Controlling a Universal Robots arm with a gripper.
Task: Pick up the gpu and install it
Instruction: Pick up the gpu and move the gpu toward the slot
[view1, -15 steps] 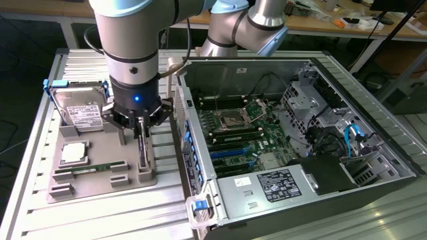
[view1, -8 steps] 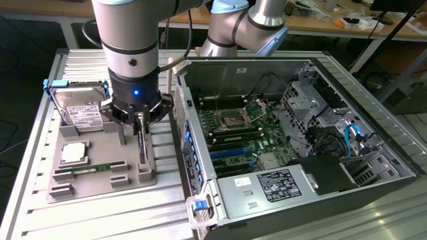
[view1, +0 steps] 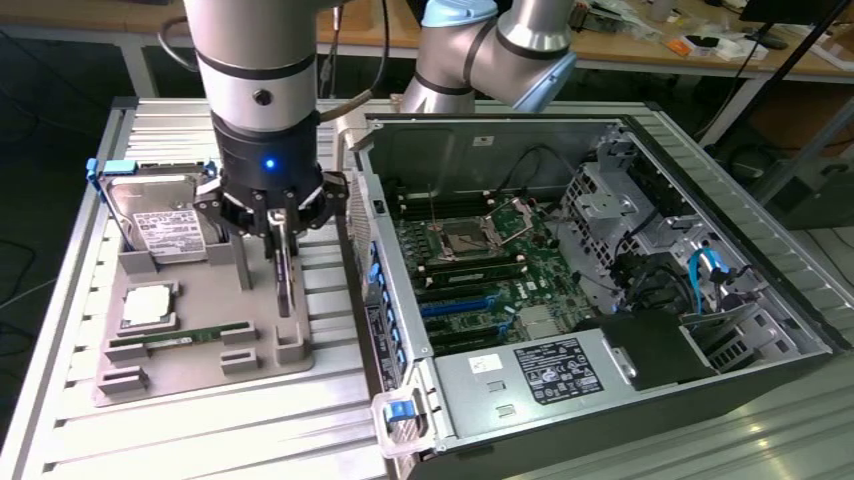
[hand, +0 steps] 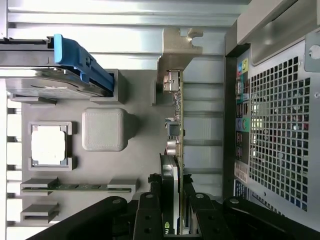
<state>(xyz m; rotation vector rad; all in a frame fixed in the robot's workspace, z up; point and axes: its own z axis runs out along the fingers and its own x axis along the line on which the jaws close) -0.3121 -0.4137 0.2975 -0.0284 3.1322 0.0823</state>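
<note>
One claw (view1: 280, 232), nearly closed, pinches the gpu (hand: 176, 122) edgewise above the tray (view1: 200, 362).

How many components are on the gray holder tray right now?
3: the hard drive standing at one end, the processor flat beside it, and the memory stick next along; the gpu is off the tray, clamped by the gripper.

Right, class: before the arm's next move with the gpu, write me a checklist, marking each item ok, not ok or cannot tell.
1. Gripper fingers sit either side of the gpu: ok.
2. Grip closed on the gpu: ok.
3. gpu held on edge above the grey holder: ok.
4. Computer case side open: ok.
5. Blue slots look empty: ok.
6. gpu lifted clear of the grey holder: ok.
</note>
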